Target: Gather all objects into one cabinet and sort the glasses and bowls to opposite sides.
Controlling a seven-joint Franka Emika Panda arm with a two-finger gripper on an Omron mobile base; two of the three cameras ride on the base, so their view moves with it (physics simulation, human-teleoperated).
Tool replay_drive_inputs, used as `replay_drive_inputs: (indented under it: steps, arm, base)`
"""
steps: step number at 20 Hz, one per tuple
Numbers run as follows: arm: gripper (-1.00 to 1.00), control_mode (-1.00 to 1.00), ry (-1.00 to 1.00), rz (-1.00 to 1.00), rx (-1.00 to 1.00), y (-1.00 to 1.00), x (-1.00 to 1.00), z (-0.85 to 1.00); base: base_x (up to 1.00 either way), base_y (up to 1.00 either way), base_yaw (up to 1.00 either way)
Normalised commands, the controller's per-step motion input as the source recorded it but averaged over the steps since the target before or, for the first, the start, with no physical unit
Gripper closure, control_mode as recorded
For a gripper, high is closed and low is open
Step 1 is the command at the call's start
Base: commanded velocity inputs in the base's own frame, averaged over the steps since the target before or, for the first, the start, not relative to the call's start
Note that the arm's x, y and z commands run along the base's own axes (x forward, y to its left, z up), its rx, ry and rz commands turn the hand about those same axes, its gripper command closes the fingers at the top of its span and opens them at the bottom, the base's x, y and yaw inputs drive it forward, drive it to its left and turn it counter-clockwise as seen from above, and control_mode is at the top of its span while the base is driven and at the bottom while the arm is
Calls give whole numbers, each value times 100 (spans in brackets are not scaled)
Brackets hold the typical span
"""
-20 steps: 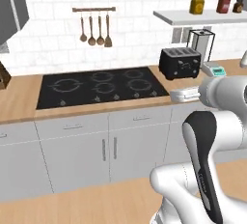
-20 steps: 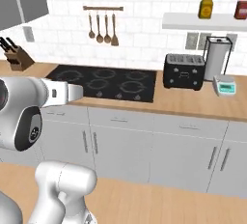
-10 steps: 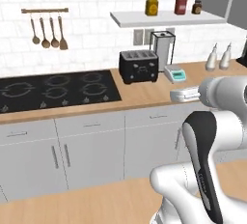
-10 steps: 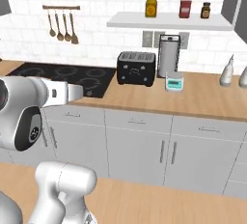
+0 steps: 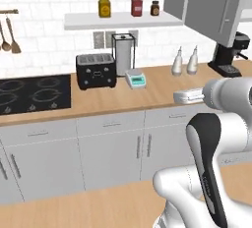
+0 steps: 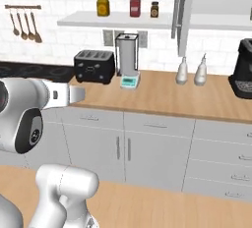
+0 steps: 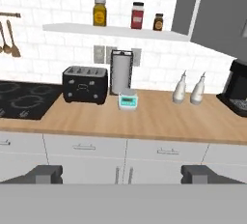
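Arm folded close above its base; gripper [image 7: 123, 174] held level, jaws spread wide, fingertips [image 7: 46, 173] at 7 and 5 o'clock, empty.

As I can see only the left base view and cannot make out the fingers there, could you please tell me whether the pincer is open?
Observer: Yes. In the hand view the pincer is open. Its fingertips stand wide apart with nothing between them.
Operator: Thank you. Is the wall cabinet open? From my side I see only grey panels.
Observer: It is. In the right base view the cabinet door is seen edge-on, swung out from the wall. Its bar handle is on the left, and a white shelf shows behind the door.
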Motion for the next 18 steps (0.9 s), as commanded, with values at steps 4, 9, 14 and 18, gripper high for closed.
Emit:
replay_drive_inputs:
  steps: [4, 9, 14, 18]
  arm:
    - [-100, 100, 0, 0, 0, 0, 0, 0]
    - [-100, 100, 0, 0, 0, 0, 0, 0]
    - [-100, 100, 0, 0, 0, 0, 0, 0]
    - [-100, 100, 0, 0, 0, 0, 0, 0]
  base:
    - [-17, -100, 0]
    - [-18, -100, 0]
    - [-7, -100, 1]
    - [-5, -100, 0]
